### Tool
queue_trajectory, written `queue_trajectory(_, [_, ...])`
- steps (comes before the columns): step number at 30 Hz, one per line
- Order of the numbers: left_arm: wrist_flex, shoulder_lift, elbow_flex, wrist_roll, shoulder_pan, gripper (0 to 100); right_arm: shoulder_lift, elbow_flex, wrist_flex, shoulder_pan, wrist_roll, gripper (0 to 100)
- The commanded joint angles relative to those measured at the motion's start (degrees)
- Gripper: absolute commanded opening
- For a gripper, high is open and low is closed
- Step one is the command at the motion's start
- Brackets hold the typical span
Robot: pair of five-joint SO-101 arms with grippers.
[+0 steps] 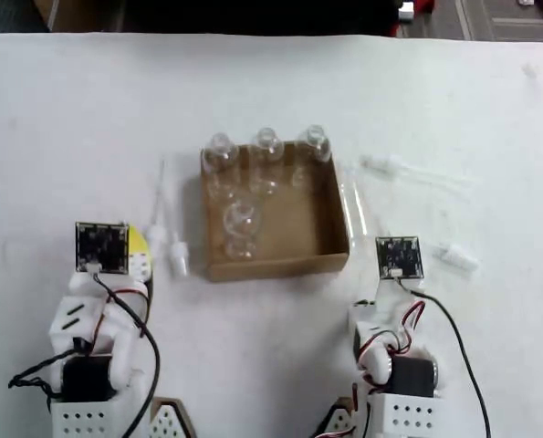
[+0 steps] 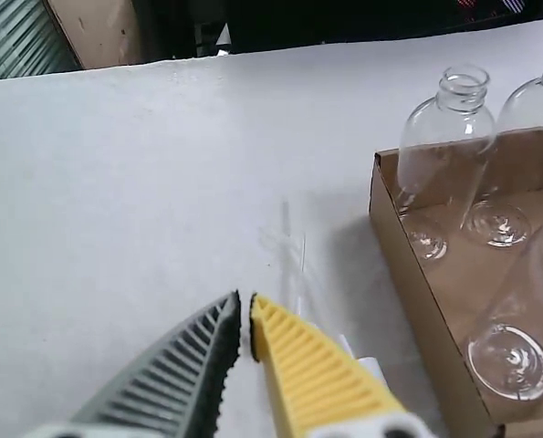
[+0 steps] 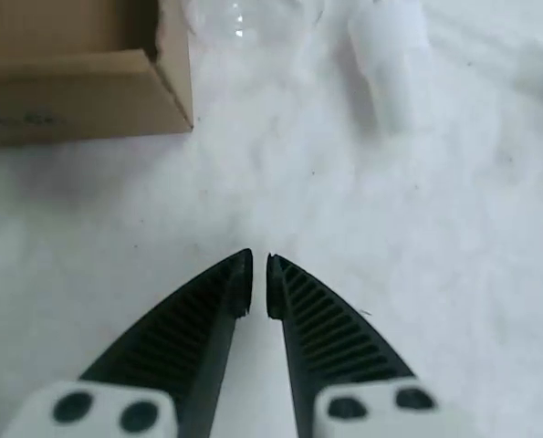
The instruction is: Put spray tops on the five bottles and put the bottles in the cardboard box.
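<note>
White table (image 1: 70, 109): cardboard box (image 1: 276, 266), loose spray tops (image 1: 178, 257).

The left gripper (image 2: 245, 312) pairs a grey ribbed plastic finger (image 2: 175, 383) with a yellow one (image 2: 312, 374); the right gripper (image 3: 259, 278) has two black ones. The white plastic left arm (image 1: 88, 315) and right arm (image 1: 381, 342) each carry a black servo motor (image 1: 87, 379), black cables (image 1: 151, 356) and, at twelve o'clock, a square black camera board (image 1: 102, 246).

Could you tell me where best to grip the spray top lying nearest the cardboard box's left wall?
Its thick white head, from straight above, straddling it: the spray top lies flat, and its thin tube would likely slip from a pinch.
</note>
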State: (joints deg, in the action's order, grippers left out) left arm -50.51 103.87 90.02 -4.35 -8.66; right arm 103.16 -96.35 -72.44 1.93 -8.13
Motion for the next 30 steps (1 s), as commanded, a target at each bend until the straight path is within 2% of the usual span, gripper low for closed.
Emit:
queue_trajectory(1, [1.8, 0.8, -0.2, -0.4, 0.3, 2, 0.0, -0.5, -0.3, 0.2, 0.1, 1.7])
queue_trajectory(28, [1.9, 0.8, 0.5, -0.4, 0.5, 3, 0.0, -0.5, -0.3, 0.2, 0.1, 1.7])
queue_trajectory(30, [2.4, 0.8, 0.8, -2.5, 0.7, 3, 0.0, -0.5, -0.3, 0.2, 0.1, 1.7])
